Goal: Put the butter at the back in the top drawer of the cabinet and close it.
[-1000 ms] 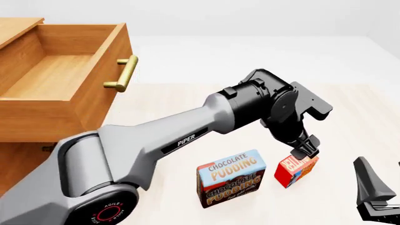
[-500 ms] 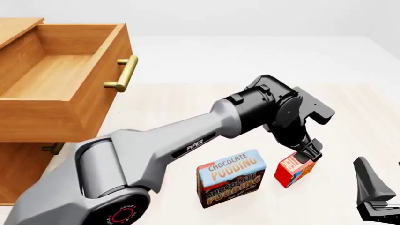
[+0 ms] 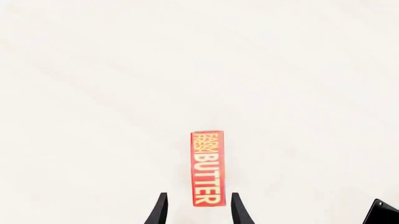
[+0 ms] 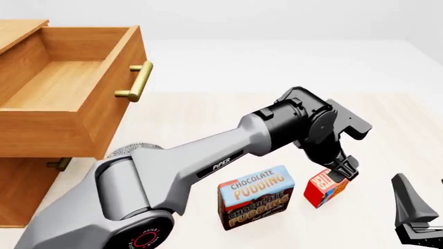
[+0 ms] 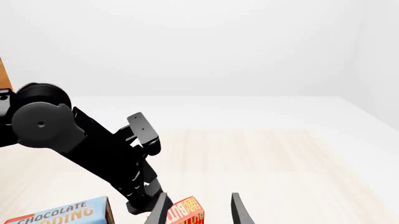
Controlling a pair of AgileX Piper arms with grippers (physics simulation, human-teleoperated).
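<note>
On the far left stands the big orange-brown wooden cabinet (image 4: 28, 171). Its top wooden drawer (image 4: 69, 88) is pulled out and wide open, likely so the butter can go in. The drawer has flat, smooth boards and a shiny brass bar handle (image 4: 136, 80).

Next, in the middle and near, comes the blue-and-brown cardboard pudding box (image 4: 256, 197), standing up on the pale worktop (image 4: 207, 114).

Just to its right is the small red butter box with yellow letters (image 4: 328, 188), also standing up. It looks light, with flat, hard sides. The left gripper (image 3: 198, 212) reaches down over it from above. Its black jaws are open a bit wider than the box, one on each thin side, holding nothing yet. I think that makes for an easy pinch.

At the near right, the right gripper (image 5: 198, 210) rests low, its jaws apart and empty.
</note>
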